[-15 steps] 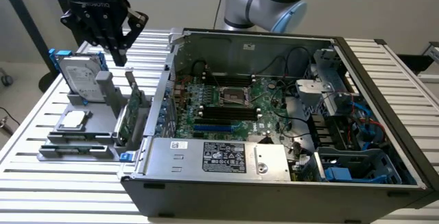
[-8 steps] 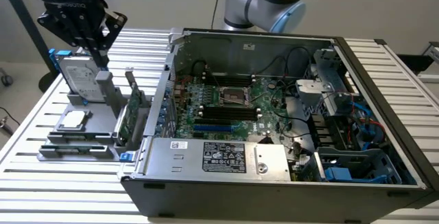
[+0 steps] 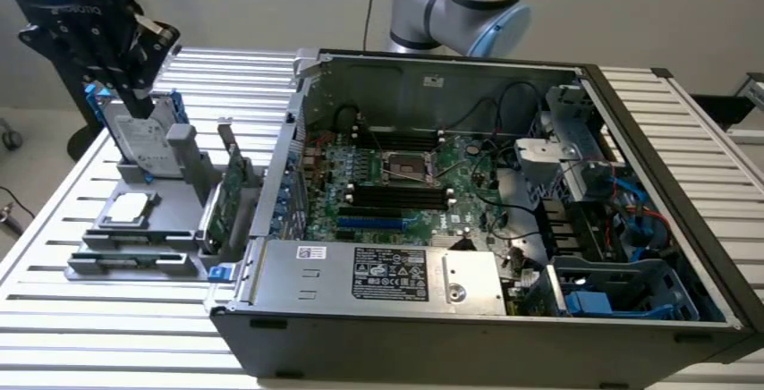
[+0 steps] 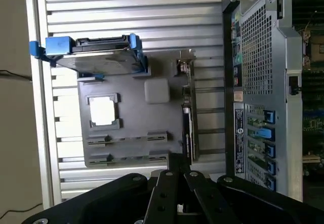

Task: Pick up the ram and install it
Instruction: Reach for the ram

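Note:
The ram (image 3: pixel 134 261) stands on edge in a groove along the front of a grey holder block (image 3: pixel 167 216) on the slatted table, at the exterior view's left; in the wrist view the ram (image 4: pixel 126 158) is a thin strip on the holder (image 4: pixel 131 117). My gripper (image 3: pixel 125 81) hangs high above the holder's near part, toward the ram, not over the upright hard drive (image 3: pixel 143 139). The black fingers (image 4: pixel 167 183) meet, shut on nothing. The motherboard's long black slots (image 3: pixel 394 195) sit inside the open computer case (image 3: pixel 358 327).
On the holder a square processor (image 3: pixel 129 208) lies flat and a green expansion card (image 3: pixel 233 198) stands on edge next to the case wall. The hard drive has blue brackets (image 4: pixel 61 46). The case holds cables, a power supply (image 3: pixel 382 274) and drive cages.

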Available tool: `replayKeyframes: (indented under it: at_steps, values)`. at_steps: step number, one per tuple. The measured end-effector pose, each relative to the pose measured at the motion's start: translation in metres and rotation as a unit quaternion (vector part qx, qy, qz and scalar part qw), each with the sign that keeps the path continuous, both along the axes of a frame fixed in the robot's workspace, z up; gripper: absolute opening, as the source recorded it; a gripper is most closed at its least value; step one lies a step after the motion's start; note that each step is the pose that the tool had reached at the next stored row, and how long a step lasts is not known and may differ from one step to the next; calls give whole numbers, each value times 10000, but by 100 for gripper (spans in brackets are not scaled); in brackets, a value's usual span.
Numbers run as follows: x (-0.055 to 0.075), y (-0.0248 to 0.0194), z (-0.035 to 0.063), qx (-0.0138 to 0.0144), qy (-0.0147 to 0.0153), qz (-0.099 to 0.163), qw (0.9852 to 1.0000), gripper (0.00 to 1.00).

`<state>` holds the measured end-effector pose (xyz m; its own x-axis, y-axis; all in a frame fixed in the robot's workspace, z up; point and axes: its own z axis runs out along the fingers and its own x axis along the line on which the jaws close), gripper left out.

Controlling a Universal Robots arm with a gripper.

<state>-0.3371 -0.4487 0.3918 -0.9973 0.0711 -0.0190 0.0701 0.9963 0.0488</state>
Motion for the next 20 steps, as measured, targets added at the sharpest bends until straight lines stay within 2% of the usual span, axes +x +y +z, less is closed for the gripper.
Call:
replayKeyframes:
  at_steps: [12,17,18,20]
  values:
    - [-472,-51,-6,0,1,0,10000,11]
    - [-519,-100,-15,1,9,29,10000,11]
    - [-520,-104,-18,0,16,47,10000,11]
    - [-520,-106,-28,0,51,128,9999,11]
